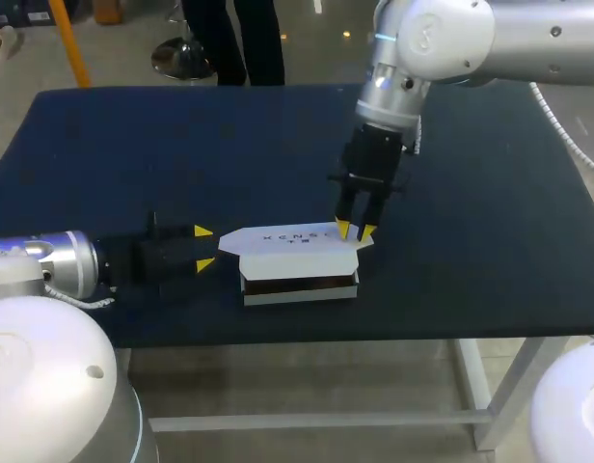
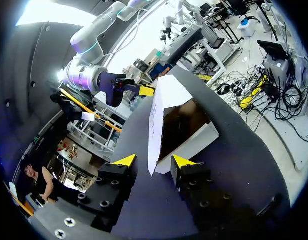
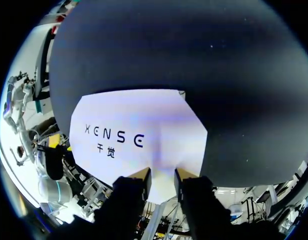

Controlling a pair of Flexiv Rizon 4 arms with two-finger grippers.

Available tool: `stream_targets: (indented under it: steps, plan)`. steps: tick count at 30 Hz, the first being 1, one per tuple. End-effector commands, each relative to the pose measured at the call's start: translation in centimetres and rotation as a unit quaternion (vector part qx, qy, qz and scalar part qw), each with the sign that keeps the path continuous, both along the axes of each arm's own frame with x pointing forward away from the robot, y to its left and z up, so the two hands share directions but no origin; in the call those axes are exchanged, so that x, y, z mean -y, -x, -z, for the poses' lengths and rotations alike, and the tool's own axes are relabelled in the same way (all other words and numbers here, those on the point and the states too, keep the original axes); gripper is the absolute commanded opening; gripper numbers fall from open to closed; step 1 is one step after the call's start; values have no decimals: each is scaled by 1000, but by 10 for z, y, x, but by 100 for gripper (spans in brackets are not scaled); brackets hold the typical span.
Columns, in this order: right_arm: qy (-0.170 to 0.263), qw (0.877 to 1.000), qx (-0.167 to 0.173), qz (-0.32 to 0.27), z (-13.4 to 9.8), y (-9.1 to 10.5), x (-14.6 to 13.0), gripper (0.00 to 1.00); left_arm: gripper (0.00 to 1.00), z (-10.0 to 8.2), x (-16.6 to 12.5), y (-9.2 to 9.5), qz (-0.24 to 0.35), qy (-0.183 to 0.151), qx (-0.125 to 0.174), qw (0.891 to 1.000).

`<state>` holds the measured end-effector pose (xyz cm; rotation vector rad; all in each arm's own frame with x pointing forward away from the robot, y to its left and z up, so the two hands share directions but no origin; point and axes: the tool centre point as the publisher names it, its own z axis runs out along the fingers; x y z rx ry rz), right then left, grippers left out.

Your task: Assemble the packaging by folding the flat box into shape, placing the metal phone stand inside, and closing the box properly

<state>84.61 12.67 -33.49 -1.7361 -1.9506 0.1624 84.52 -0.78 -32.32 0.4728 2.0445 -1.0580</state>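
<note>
**user1:** Head view first. The white box [image 1: 299, 265] sits on the dark table [image 1: 490, 222], and its lid [image 1: 287, 239] is propped up a bit, so you get a dark slot along the front of the box. Can't make out what's inside, it's just shadow.

**user2:** Yep, the left wrist view shows the same thing. The lid is lifted off the base on the box's open side, and it's dark brown in there. Where are the grippers relative to the box?

**user1:** The left gripper [image 1: 203, 248] is just off the box's left end, lying level with the table. Its two yellow tips are spread wide, nothing between them, and they aren't touching the box.

**user2:** And the right one?

**user1:** The right gripper [image 1: 355, 231] comes down at a slant onto the right end of the box, with its tips on the lid near the end flap. The fingers are only a narrow gap apart. In the right wrist view the lid's printed face is spread out ahead of the tips, and I can't see anything pinched between them.
</note>
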Motion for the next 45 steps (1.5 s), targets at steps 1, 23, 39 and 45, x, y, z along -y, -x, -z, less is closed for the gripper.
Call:
stream_targets:
  steps: [1,23,39,45]
  plan:
    - [0,1000,2,0,1,1,-1,35,65,-25,-16,4,24,-31,-64,997]
    - [-3,1000,9,6,2,2,0,36,100,-46,-20,-5,-10,-128,-310,942]
    - [1,1000,7,10,5,2,-2,35,100,-55,12,-26,-159,-132,-427,880]
    - [3,1000,7,13,6,1,-2,35,100,-54,35,-42,-392,-141,-501,759]
